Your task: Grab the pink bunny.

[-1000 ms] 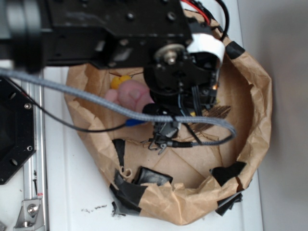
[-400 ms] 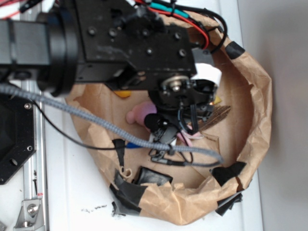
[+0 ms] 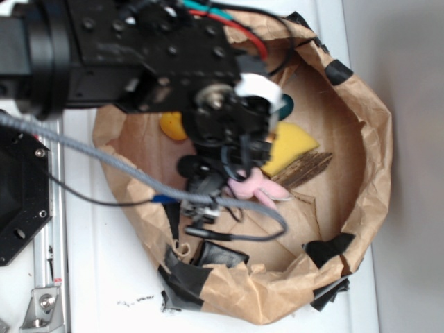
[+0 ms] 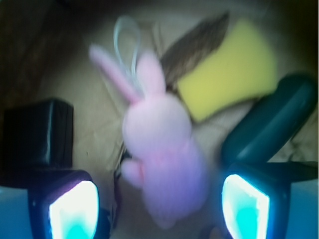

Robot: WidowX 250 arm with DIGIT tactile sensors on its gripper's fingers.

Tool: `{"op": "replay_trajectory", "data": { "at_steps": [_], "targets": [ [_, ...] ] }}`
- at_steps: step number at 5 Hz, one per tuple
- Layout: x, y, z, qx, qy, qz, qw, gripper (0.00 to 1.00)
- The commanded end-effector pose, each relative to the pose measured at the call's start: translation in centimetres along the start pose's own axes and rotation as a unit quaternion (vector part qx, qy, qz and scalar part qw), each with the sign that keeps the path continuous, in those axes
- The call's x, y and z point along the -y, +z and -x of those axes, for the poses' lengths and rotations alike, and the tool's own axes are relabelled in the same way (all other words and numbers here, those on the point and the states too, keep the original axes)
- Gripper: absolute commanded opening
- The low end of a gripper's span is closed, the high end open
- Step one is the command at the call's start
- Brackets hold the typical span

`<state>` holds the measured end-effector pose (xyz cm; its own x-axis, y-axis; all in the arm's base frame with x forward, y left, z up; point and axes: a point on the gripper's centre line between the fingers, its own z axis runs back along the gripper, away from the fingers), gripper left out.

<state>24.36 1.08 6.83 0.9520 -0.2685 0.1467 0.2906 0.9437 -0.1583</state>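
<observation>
Wrist view, nearest: my gripper [image 4: 159,201] stood spread wide, its 2 fingertip pads [image 4: 75,211] glowing pale blue at the lower left and lower right of the frame. Between them, touching neither pad, lay the pink bunny [image 4: 162,159], belly down on brown paper, feet toward me and its 2 ears pointing away to the upper left. A thin pale loop [image 4: 125,42] extended from its head. A black block [image 4: 37,132] sat just beyond my left-hand pad, and a dark green oblong object [image 4: 271,124] angled away just beyond the right-hand one. Farther off lay a yellow sponge [image 4: 232,72], with a brown bark-like strip [image 4: 192,45] beside it, close to the bunny's ears.

Exterior view: my arm hung over a crumpled brown paper bag [image 3: 374,139] rolled open as a shallow bowl and patched with black tape [image 3: 191,274]. My gripper [image 3: 222,173] was low inside it; the bunny [image 3: 253,186] showed only partly beneath it, near the bowl's centre. The sponge [image 3: 291,146] and strip [image 3: 309,168] lay just to its right, and a small yellow object [image 3: 171,126] showed partly behind my arm at upper left.
</observation>
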Motion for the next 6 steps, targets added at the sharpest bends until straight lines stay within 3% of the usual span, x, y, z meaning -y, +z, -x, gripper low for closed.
{"op": "replay_trajectory", "data": {
  "at_steps": [1,2,4,5,6],
  "targets": [
    [-0.4,-3.9,-0.1,-0.02,-0.03,-0.037,0.999,1.0],
    [-0.9,-2.5,-0.8,0.002,-0.018,-0.076,0.997,0.0],
    [-0.2,5.8,-1.7,0.06,0.01,-0.155,0.986,0.0],
    [0.4,9.9,-2.2,0.011,0.065,-0.16,0.985,0.0],
    [1.1,11.1,-1.5,-0.018,0.202,-0.101,0.974,0.0]
  ]
}}
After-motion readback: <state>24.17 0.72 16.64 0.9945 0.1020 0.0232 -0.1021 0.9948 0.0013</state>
